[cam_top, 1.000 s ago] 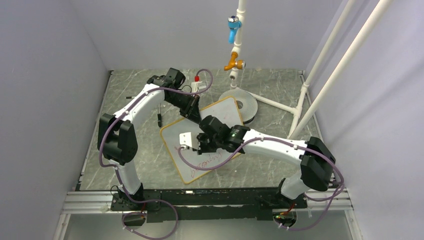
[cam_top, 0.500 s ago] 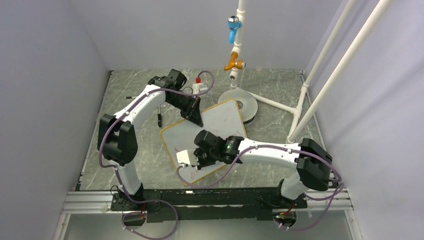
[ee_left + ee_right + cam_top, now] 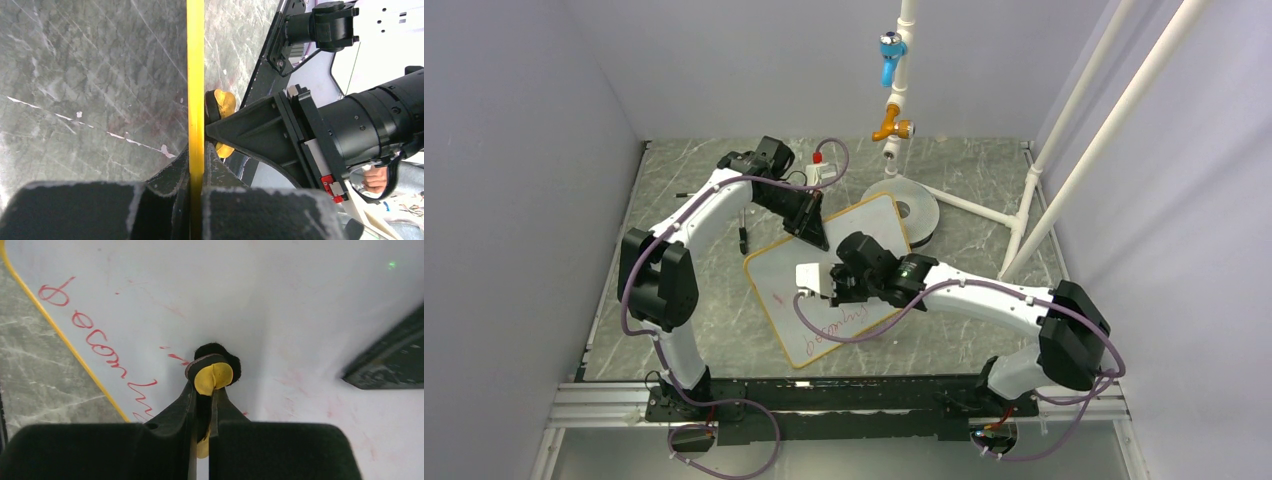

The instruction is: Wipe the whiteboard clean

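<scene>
Whiteboard (image 3: 872, 226) edge pinched in left tool (image 3: 195, 152); eraser (image 3: 214, 378) gripped in right tool (image 3: 203, 386), mid-board.

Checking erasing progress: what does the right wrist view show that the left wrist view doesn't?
Only the right wrist: red writing on the whiteboard. Only the left wrist: the board's yellow edge pinched in the left end effector. Both: the yellow eraser held by the right end effector.

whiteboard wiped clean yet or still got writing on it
Not clean. Red handwriting still runs beside the whiteboard frame's near edge; the rest shows only faint red smudges.
</scene>
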Robot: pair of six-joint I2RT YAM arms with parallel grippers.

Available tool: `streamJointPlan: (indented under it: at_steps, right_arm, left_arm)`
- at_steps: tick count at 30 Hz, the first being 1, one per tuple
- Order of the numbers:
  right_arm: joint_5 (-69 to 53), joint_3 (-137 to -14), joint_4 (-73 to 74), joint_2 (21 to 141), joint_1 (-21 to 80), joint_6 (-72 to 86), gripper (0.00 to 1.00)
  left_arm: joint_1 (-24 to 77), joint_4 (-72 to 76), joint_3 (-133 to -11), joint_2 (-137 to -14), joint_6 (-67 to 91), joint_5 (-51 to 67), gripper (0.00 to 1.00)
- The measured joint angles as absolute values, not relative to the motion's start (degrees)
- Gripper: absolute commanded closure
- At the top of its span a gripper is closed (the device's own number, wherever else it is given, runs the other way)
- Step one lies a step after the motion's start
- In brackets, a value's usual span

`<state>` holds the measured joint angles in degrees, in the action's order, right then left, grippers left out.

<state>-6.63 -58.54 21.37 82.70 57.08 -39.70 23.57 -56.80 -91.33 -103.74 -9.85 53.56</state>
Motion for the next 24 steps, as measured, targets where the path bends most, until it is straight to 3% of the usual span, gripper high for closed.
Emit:
streamJointPlan:
  at_steps: [11, 24]
  right_arm:
    - [-5.02, -54.43, 20.99, 86.46, 66.50, -41.93, 1.00]
    - [-6.57, -55.75, 21.80, 81.58, 55.86, -38.46, 1.00]
  left_arm:
    - [23.97, -57.28, -91.18, -103.72, -10.07, 53.60, 1.00]
    - [23.59, -56.42, -91.18, -103.37, -9.80, 53.36, 1.00]
